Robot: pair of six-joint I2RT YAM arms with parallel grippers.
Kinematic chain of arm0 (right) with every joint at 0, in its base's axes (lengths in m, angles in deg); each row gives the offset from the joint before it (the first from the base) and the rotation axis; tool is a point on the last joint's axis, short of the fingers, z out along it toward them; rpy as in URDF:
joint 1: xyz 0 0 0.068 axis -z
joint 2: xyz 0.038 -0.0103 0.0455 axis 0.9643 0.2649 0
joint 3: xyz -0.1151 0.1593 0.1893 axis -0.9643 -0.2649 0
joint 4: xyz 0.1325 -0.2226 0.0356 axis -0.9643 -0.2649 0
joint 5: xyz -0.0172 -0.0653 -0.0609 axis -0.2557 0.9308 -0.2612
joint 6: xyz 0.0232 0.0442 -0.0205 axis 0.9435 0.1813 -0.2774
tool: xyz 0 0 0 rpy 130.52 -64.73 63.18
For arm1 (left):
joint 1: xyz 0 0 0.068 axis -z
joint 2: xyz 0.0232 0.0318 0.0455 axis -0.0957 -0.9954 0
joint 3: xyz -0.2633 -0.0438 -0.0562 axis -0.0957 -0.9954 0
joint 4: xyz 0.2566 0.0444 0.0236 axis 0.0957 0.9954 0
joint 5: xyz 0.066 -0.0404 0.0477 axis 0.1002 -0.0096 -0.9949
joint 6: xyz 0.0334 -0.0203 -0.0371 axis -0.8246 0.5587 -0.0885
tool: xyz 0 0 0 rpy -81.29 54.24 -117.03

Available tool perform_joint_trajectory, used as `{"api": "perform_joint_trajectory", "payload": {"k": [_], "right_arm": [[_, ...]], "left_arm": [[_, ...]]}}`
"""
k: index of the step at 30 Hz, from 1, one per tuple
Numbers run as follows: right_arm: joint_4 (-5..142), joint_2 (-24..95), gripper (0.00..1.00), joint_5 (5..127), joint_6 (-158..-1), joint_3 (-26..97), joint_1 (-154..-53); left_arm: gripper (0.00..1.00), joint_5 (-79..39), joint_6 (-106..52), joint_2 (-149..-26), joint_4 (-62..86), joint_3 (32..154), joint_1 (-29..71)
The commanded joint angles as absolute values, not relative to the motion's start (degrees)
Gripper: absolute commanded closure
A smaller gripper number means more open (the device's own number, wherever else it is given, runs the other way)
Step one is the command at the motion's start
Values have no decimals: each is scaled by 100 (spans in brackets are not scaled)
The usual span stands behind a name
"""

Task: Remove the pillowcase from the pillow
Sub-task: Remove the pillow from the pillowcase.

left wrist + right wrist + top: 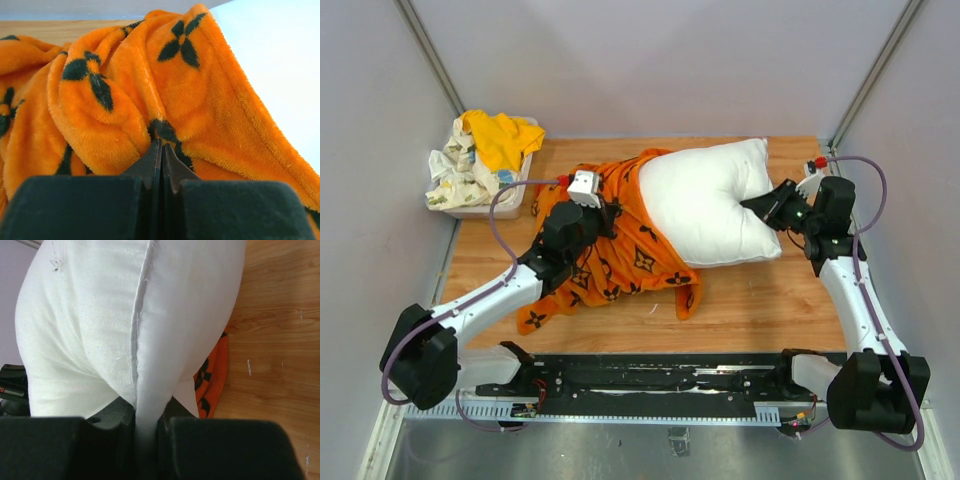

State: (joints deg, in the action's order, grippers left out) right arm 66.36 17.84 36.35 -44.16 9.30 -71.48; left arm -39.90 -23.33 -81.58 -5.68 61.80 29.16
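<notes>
Pillowcase fabric, bright orange with black flower and diamond motifs, is lying bunched across the middle of the wooden worktop. It is covering only the left end of the pillow and trailing in loose folds toward the near edge. The plump white pillow is sticking out of the case's opening to the right, most of it bare, and is being held up above the far right part of the worktop. The left claw is raised well above the worktop, its jaws drawn narrow and pinching a raised fold of the pillowcase right at a black motif, just beside the exposed white side of the pillow. The right claw is gripping the pillow's right edge, with the seam running down between its fingers and the stuffing denting inward around the pinch. At the far left corner of the worktop a pale bin is holding a yellow cloth and a white printed cloth heaped together.
</notes>
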Motion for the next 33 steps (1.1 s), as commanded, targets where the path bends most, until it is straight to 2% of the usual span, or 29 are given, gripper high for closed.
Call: {"api": "perform_joint_trajectory", "payload": {"k": [1, 10, 16, 19, 20, 22, 24, 25, 26, 28, 31, 33], "right_arm": [[6964, 1483, 99, 3527, -4520, 1116, -7031], [7166, 1155, 99, 3302, -3782, 1038, -6138], [7191, 1181, 99, 3338, -3787, 1133, -6122], [7176, 1157, 99, 3326, -3787, 1134, -6107], [7165, 1147, 99, 3321, -3780, 1140, -6101], [7181, 1132, 99, 3306, -3729, 1154, -6102], [7241, 1113, 99, 3279, -3683, 1148, -6123], [7251, 1113, 99, 3289, -3690, 1152, -6166], [7248, 1103, 99, 3331, -3736, 1157, -6246], [7144, 1088, 99, 3540, -3913, 1210, -6516], [6919, 1198, 99, 3934, -4203, 1386, -7106], [6875, 1332, 99, 4006, -4268, 1485, -7334]], "left_arm": [[100, -4791, -2327, -8161, -64, 6264, 2873], [100, -4621, -1683, -7732, 763, 6273, 1340], [100, -4861, -1846, -7549, 970, 6359, 1165], [96, -4804, -2012, -7542, 1084, 6417, 1156], [92, -4558, -2097, -7509, 1104, 6447, 1156], [72, -3734, -2287, -7402, 1096, 6502, 1156], [24, -2807, -2366, -7263, 1078, 6580, 1151], [10, -2328, -2374, -7180, 1039, 6609, 1160], [2, -1945, -2358, -7089, 958, 6619, 1186], [1, -1788, -2602, -6885, 839, 6670, 1661], [1, -3540, -3722, -6897, 954, 6928, 3244], [1, -4151, -4153, -6951, 778, 7037, 4056]]}}
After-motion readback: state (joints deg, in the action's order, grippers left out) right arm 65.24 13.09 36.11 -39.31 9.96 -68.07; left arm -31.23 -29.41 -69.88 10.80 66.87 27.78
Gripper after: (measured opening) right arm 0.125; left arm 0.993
